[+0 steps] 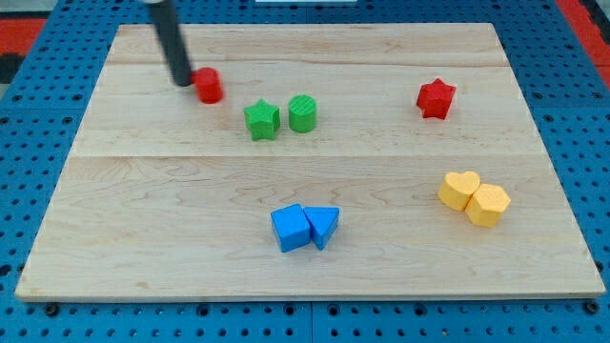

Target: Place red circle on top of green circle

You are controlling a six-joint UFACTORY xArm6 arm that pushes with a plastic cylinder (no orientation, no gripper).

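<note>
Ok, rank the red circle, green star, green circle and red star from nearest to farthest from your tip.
1. Red circle, just to the view's right of my tip.
2. Green star, further right and lower.
3. Green circle, right beside the star.
4. Red star, far toward the view's right.

- The straight dark rod point(172, 43) runs off the view's top edge, its upper part unseen.
- My tip point(183, 83) hides the small red circle block's point(209, 86) left edge (contact unclear).
</note>
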